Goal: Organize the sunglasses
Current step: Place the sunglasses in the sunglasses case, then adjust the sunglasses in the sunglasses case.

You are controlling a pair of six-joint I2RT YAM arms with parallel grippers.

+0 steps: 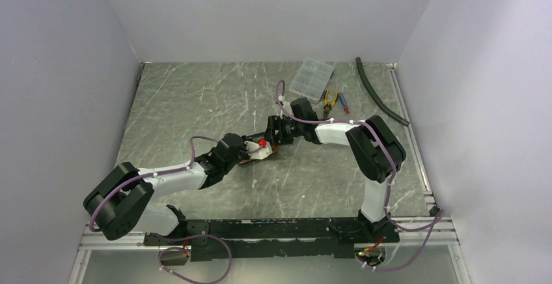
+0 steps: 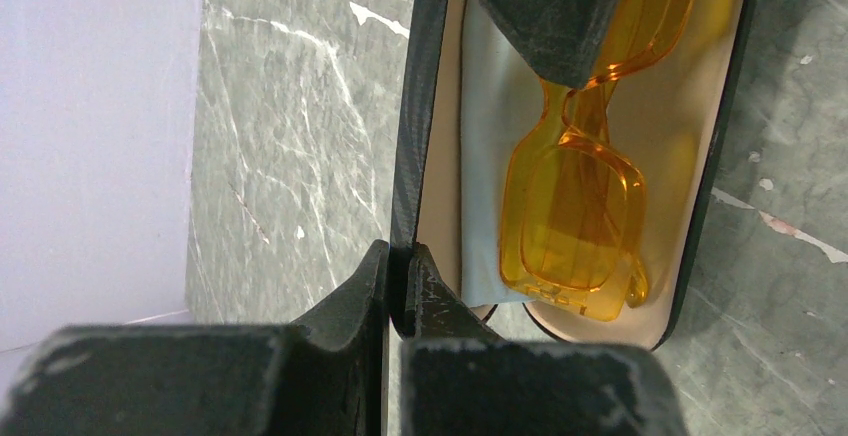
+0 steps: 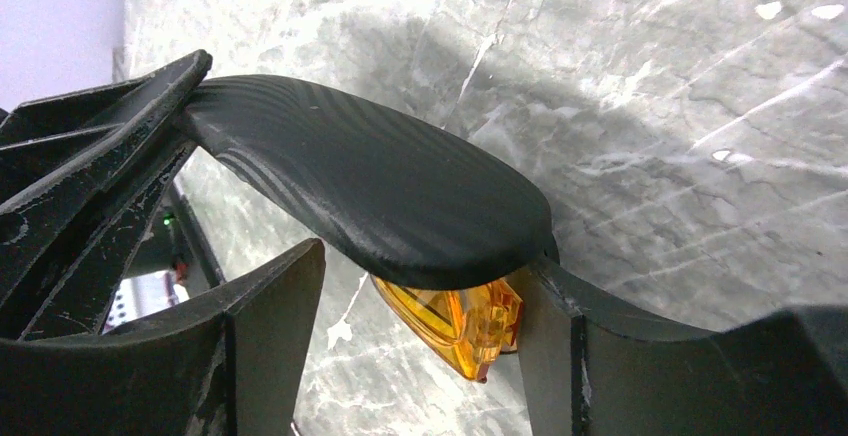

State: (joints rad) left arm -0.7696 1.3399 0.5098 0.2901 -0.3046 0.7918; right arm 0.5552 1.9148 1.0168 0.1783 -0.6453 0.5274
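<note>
Sunglasses (image 2: 575, 221) lie in the case (image 2: 405, 156), lens on the cream lining beside a pale blue cloth (image 2: 480, 106). My left gripper (image 2: 400, 286) pinches the case's rim, clamped tight on it. My right gripper (image 3: 420, 266) stands wide, fingers either side of the black lid (image 3: 370, 186), orange frame peeking from under it. Case is held above the worktop (image 2: 290, 156).

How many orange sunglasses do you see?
1. The sunglasses lie inside the open case, whose rim the left gripper pinches. No other pair shows, though one could be hidden.
</note>
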